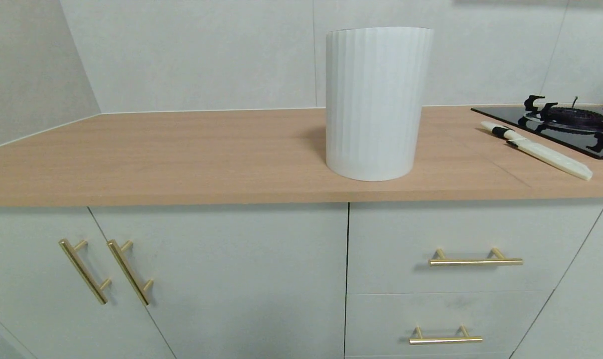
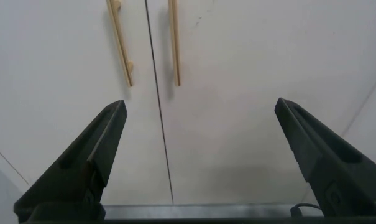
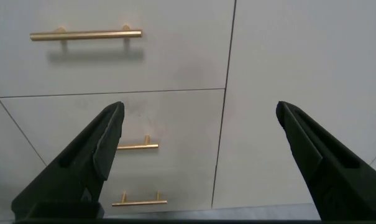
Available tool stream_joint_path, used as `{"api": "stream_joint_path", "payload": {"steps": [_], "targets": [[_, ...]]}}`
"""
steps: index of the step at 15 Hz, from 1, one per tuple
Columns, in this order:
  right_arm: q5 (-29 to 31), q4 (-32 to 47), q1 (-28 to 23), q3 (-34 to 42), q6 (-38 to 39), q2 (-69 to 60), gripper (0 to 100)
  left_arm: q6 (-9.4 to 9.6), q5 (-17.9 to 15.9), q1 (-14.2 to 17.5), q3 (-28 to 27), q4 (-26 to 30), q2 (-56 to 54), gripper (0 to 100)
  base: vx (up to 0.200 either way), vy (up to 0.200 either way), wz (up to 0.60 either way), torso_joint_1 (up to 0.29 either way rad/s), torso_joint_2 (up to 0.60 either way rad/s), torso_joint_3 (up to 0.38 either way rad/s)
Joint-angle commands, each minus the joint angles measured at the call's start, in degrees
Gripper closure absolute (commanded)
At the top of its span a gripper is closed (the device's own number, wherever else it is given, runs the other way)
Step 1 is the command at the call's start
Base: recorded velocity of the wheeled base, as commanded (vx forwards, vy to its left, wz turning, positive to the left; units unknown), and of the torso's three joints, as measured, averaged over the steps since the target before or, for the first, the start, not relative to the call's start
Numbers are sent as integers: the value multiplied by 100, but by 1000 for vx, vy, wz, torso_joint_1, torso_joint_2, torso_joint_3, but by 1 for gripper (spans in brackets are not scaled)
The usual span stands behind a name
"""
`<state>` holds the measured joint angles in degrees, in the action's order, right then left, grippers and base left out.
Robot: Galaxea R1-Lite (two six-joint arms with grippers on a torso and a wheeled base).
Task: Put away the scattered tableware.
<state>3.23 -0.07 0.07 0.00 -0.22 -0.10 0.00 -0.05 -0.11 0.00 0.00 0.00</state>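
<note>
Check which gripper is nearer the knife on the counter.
Right, most likely. The right gripper faces the drawers, which sit below the counter end where the knife lies. The left gripper faces the paired door handles, farther to the robot's left.

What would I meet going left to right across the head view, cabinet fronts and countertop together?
Left cupboard door handle → right cupboard door handle → white ribbed container → white knife.
</note>
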Motion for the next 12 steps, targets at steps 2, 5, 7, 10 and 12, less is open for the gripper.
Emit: {"api": "stream_joint_path", "payload": {"steps": [2,5,7,10,12], "targets": [[2,-1,1,0,-4,10,0,0,-4,2,0,0,9,0,0,0,0,0,0,0],[2,-1,1,0,-4,10,0,9,-4,2,0,0,9,0,0,0,0,0,0,0],[2,-1,1,0,-4,10,0,0,-4,2,0,0,9,0,0,-200,0,5,0,5],[2,-1,1,0,-4,10,0,0,-4,2,0,0,9,0,0,-200,0,1,7,5],[2,-1,1,0,-4,10,0,0,-4,2,0,0,9,0,0,-100,0,1,1,1]]}}
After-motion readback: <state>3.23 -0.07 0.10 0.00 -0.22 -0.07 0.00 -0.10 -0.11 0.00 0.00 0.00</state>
